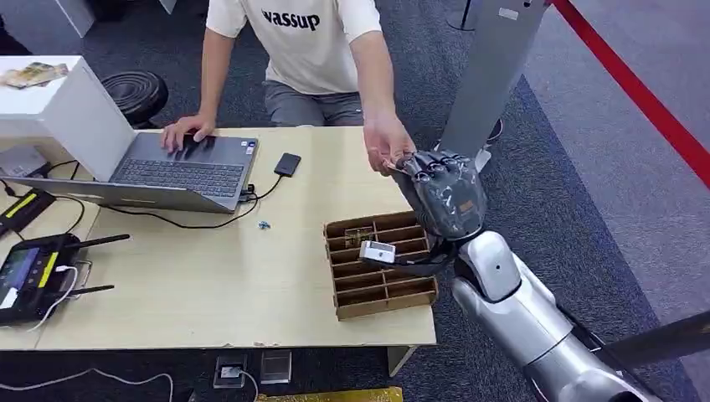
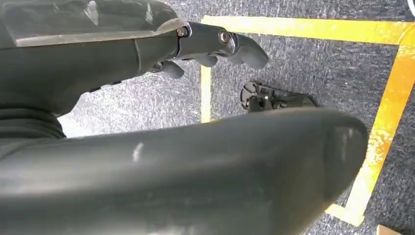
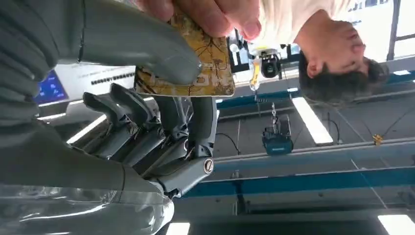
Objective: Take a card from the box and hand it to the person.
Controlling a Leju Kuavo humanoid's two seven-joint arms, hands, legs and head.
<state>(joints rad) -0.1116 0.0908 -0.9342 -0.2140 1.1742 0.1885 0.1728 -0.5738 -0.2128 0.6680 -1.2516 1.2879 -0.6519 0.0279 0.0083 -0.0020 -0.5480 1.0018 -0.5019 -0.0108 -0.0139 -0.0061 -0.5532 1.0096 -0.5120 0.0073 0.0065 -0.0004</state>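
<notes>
Up at the far right corner of the table point(image 1: 209, 293), from the head view, we've got our right hand point(image 1: 444, 194) raised above the box point(image 1: 381, 264) and meeting the person's hand point(image 1: 387, 144). The card is mostly hidden here, just a sliver between the two hands, so this angle doesn't give us which way it points. The box sits at the table's right edge, partly under our forearm. The person's other hand rests on the laptop point(image 1: 180, 167).

Left wrist view next: our left hand point(image 2: 210, 46) hangs by the floor, fingers loosely curled with nothing in them, not really clenched. It looks out of the job.

Right wrist view is the good one. The card point(image 3: 195, 66) is resting against our thumb point(image 3: 142, 46) and pinched by the person's fingers, so the right hand isn't gripping it. The person's fingertips point(image 3: 215, 17) are already on the edge away from our palm. The card's long axis runs along our fingers, flat face toward the camera, free end sticking out past the thumb.

So we'd say we're at the handover itself. Next move probably calls for easing the thumb off once the person's pinch looks firm, keeping the arm steady so the card doesn't slip or get tugged.
</notes>
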